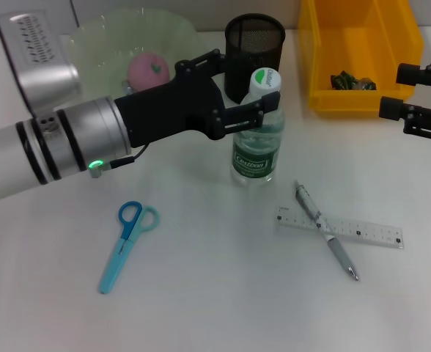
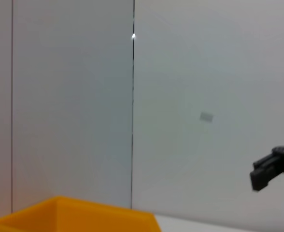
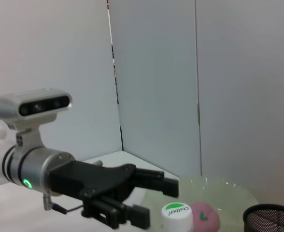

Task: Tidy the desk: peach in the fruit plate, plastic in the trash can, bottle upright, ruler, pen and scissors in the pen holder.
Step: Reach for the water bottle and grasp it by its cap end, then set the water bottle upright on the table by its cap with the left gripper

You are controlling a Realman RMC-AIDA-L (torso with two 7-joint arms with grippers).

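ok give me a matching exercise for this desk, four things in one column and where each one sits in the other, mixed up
Things:
1. peach
2. crumpled plastic
3. water bottle
4. pen

Places:
A. lying across the clear ruler
B. upright on the desk, between the left gripper's fingers
C. in the pale green fruit plate
D. inside the yellow bin

Pairs: 1-C, 2-D, 3-B, 4-A

The right gripper is off at the desk's right edge, beside the bin.
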